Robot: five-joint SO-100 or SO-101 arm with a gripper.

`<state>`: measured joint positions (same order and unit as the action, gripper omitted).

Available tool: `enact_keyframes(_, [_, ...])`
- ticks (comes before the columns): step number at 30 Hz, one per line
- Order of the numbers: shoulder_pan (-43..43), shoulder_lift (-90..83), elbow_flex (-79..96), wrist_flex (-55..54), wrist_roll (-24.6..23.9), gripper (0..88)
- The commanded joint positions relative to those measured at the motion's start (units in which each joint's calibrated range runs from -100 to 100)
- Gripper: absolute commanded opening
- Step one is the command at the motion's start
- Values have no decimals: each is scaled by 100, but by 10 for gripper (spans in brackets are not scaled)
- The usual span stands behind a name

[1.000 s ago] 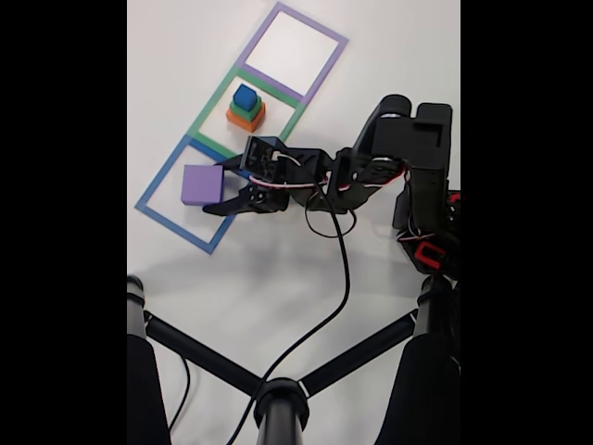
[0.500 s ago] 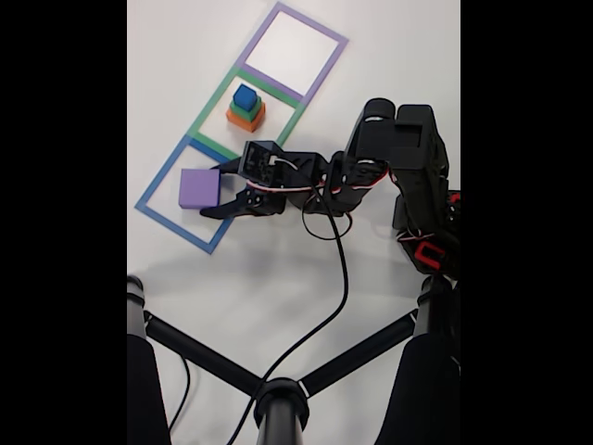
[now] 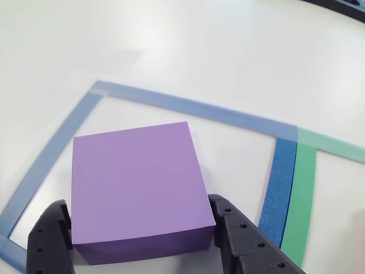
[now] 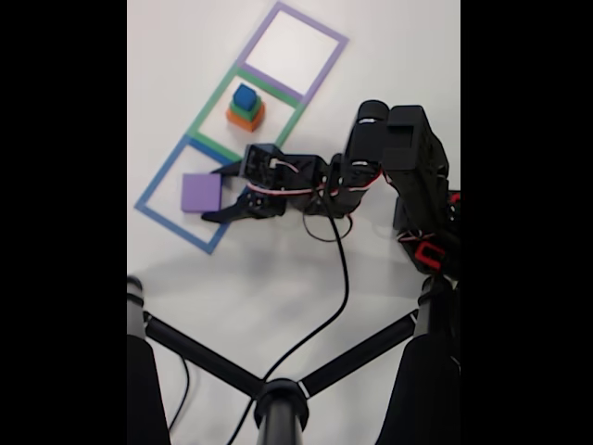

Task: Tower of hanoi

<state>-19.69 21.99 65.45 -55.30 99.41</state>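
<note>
The purple block [image 3: 140, 191] sits between your end effector's [image 3: 142, 240] spread fingers, contact unclear, while the fixed view adds the blue-green-orange stack [image 4: 246, 106] toward the worktop's far edge.

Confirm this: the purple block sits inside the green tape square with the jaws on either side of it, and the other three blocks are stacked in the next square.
Wrong square. The purple block sits inside the blue tape square, as the fixed view shows. The rest holds: the gripper has its jaws on either side of it, and the other three blocks are stacked in the next square.
</note>
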Motion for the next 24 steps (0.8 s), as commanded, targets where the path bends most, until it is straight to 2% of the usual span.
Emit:
enact_keyframes(1, [-25, -68, -143, -124, 59, 311])
enact_keyframes(9, [-2, -404, -189, -83, 59, 326])
enact_keyframes(17, [74, -1654, -461, 912, 59, 305])
enact_keyframes(24, [318, -3409, -343, 2766, 59, 101])
